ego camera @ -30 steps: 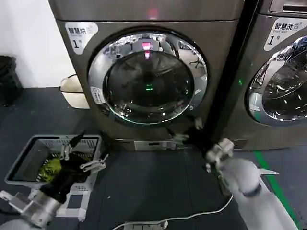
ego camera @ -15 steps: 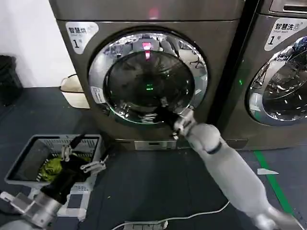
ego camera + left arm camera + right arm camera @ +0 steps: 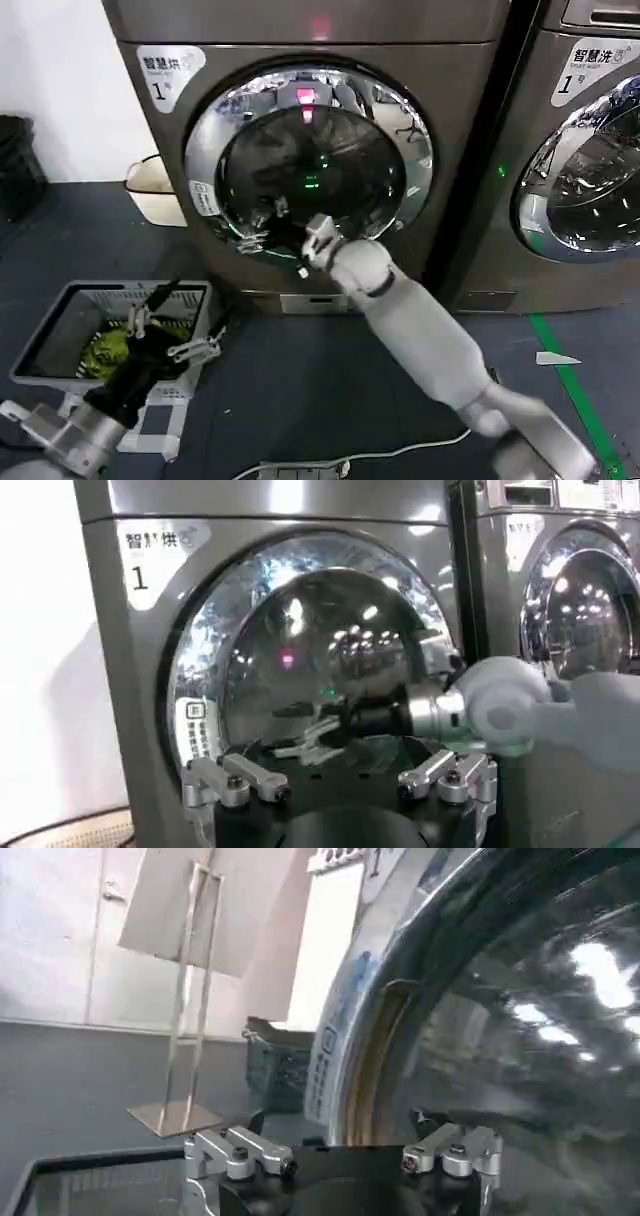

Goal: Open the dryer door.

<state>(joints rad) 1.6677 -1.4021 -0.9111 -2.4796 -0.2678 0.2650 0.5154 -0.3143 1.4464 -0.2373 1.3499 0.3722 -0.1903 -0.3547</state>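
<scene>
right gripper (image 3: 262, 222) open at shut dryer door (image 3: 310, 160), fingertips blurred

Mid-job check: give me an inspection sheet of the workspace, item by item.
Surface: dark floor, marked by a green line.
Job's things: grey dryer's round chrome-ringed glass door looks shut.
Clutter: white laundry basket holding something yellow-green; beige tub beside the dryer.
Grippers: right gripper open at the door's lower left rim, fingers against the glass; left gripper open, low over the basket.
Cables: white cord on the floor.
Surroundings: second grey machine to the right; white wall to the left.
</scene>
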